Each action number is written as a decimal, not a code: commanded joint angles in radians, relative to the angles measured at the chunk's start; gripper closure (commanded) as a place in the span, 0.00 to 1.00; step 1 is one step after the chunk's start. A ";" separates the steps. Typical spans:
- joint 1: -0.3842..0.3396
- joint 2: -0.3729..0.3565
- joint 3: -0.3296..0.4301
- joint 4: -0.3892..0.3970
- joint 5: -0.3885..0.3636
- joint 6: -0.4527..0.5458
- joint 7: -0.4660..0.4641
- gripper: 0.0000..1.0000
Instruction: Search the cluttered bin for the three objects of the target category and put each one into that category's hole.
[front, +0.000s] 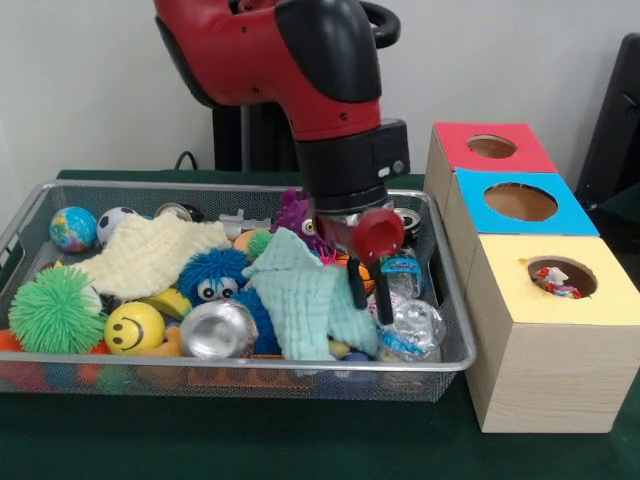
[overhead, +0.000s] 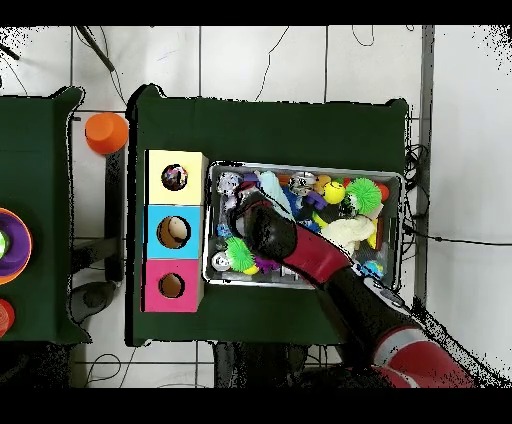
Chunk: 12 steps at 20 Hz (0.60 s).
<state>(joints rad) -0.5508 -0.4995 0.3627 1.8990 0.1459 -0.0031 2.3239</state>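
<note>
Mesh bin (front: 30, 215) cluttered; gripper (front: 370, 295) fingers apart, arm hiding toys

The arm (front: 290, 60) wears glossy red shells, bulbous and rounded, joined by black curved covers; its wrist is a black cylinder with a silvery ring beneath. A round red cap sits at five o'clock of the ring; two thin black fingers (front: 357, 288) end the gripper (front: 370, 297).
</note>
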 joint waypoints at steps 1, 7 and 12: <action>-0.283 0.011 0.244 0.176 -0.325 0.300 -0.339 0.00; -0.447 0.042 0.308 0.179 -0.491 0.503 -0.416 0.00; -0.438 0.039 0.228 0.154 -0.671 0.419 -0.338 0.00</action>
<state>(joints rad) -0.9985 -0.4822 0.5588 2.0552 -0.3224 0.4420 2.2387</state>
